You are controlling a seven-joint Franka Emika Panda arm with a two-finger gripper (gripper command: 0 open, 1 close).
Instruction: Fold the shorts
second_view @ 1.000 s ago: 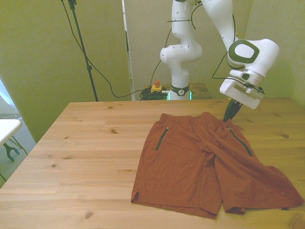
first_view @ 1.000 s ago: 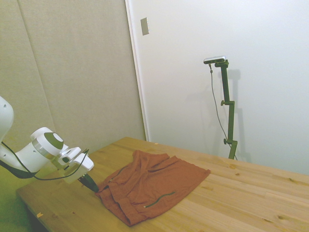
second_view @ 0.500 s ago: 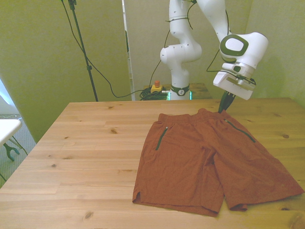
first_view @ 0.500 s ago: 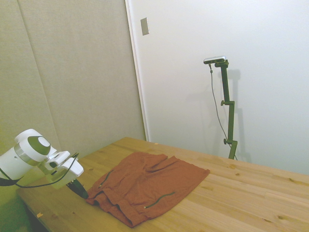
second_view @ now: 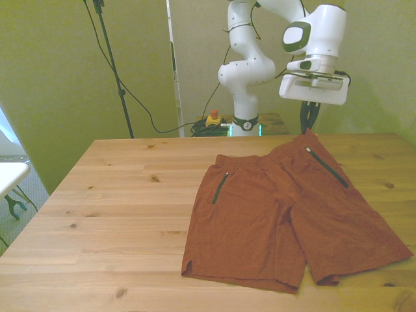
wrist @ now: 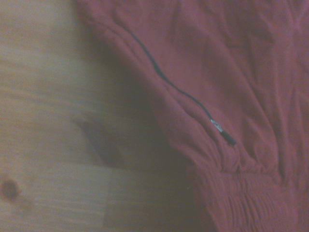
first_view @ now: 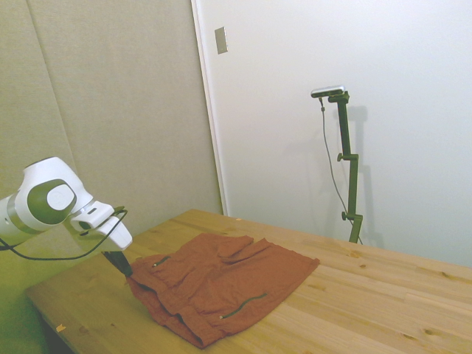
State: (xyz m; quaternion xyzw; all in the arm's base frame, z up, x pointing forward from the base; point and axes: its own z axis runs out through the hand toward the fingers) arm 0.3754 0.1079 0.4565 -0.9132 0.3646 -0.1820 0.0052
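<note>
Side, front and wrist views of one moment. My fingers (second_view: 308,123) are pinching the shorts (second_view: 286,214) at the waistband corner on the front view's right, closed on the cloth and holding that corner lifted a little off the bench (second_view: 117,208). In the side view my fingers (first_view: 118,262) are meeting the raised edge of the shorts (first_view: 221,284) near the bench's (first_view: 354,310) near-left end, while the arm is reaching in above them.

The shorts are lying spread on the bench, waistband toward the far edge in the front view and both legs pointing to the near edge. They are sitting right of the middle in the front view, with bare wood stretching to the left. The leg on the front view's right is reaching almost to the bench's right edge.

A dark zip (second_view: 327,167) is running slantwise down from the lifted corner, and a second zip (second_view: 220,187) is lying on the other leg, near the waistband. In the wrist view the zip (wrist: 178,92) is showing as a thin dark line ending in a small pull, beside the gathered waistband, with the shorts (wrist: 231,63) covering part of the wood (wrist: 53,121).

No writing, label or brand mark is readable on any surface. A small grey plate (first_view: 220,40) is sitting high on the wall in the side view.
</note>
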